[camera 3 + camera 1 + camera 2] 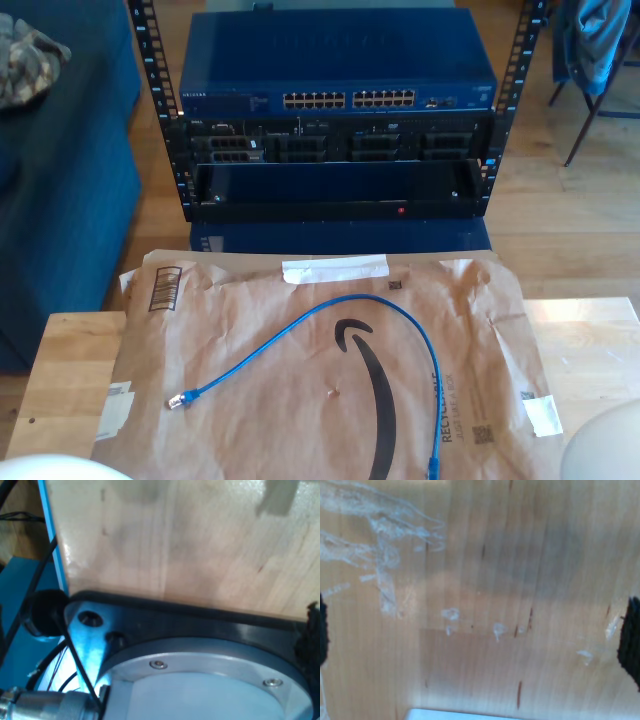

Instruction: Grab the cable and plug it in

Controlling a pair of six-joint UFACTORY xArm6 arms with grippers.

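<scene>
Exterior view shows the blue Ethernet cable [345,315] lying untouched on brown packing paper [250,400], well apart from the network switch [340,85]; grabbing and plugging both remain. Both grippers are open.

Brown paper sheet [320,370] printed with a black smile-arrow logo, a barcode and partly legible "RECYCLABLE" text.

Flattened brown paper packaging [300,400] covers the wooden counter [70,370]. Beyond its far edge stands a rack [335,190] holding a blue network switch [338,65]. A dark blue sofa [60,180] sits at the exterior view's left.
</scene>
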